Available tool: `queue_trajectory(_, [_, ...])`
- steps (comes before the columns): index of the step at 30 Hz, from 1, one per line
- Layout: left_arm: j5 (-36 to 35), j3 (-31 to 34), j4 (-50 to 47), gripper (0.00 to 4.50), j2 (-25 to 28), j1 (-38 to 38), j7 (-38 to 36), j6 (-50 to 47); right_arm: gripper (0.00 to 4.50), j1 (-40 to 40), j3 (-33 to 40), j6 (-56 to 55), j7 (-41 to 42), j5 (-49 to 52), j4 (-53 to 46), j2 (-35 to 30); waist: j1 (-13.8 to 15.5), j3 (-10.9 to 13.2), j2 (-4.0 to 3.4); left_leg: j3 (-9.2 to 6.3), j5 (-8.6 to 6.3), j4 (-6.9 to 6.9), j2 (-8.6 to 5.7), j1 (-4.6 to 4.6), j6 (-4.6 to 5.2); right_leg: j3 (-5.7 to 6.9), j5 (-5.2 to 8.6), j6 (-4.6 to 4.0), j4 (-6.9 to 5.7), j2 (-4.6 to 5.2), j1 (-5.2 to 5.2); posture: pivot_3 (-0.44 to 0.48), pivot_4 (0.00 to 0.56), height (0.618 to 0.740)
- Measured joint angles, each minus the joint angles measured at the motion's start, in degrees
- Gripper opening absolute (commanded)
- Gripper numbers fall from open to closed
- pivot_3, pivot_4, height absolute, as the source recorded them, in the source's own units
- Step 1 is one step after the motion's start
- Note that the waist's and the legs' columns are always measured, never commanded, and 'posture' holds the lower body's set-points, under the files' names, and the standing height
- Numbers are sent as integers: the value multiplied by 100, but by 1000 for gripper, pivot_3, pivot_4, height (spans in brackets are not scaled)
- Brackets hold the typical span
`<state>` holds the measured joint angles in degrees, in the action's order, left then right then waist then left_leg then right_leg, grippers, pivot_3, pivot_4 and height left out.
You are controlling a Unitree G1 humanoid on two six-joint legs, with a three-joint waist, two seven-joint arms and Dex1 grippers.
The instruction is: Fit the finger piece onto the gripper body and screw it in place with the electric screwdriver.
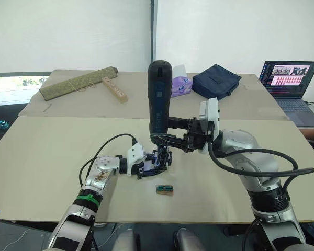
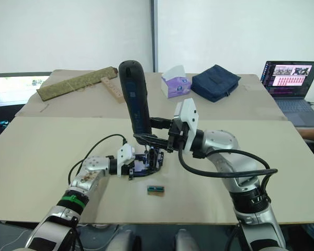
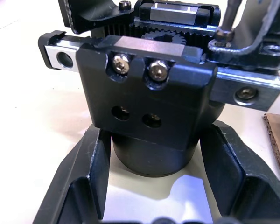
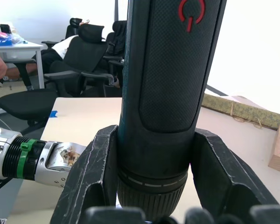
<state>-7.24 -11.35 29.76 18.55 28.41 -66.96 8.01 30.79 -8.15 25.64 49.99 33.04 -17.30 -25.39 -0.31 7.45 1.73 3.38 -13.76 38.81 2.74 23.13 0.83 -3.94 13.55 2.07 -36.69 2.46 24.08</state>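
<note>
My right gripper [image 1: 170, 130] is shut on the lower part of the electric screwdriver [image 1: 158, 94], a thick black cylinder standing nearly upright with its rounded end up. Its thin bit [image 3: 227, 16] comes down onto a screw head on the gripper body [image 1: 163, 158], which rests on the table near the middle. My left gripper [image 1: 156, 163] is shut on the body's round dark base [image 3: 151, 158], one finger [image 3: 91, 172] on each side. The finger piece cannot be told apart from the body's other black parts.
A small green-and-tan block [image 1: 164, 189] lies just in front of the gripper body. Farther back are a rolled mat [image 1: 76, 82], a wooden block with holes [image 1: 115, 89], a tissue box [image 2: 175, 83], a dark blue bag [image 1: 216, 81] and a laptop [image 1: 290, 78].
</note>
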Motion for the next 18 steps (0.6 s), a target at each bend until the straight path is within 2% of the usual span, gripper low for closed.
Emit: queue_trajectory(18, [-7,-10,-90,2276,5,33,0,-287,1824,270,158,-181,401,104,341,133,7,-1,5,0,0,0,0,14,0,0,0,-1,1,0,12,0,150,740])
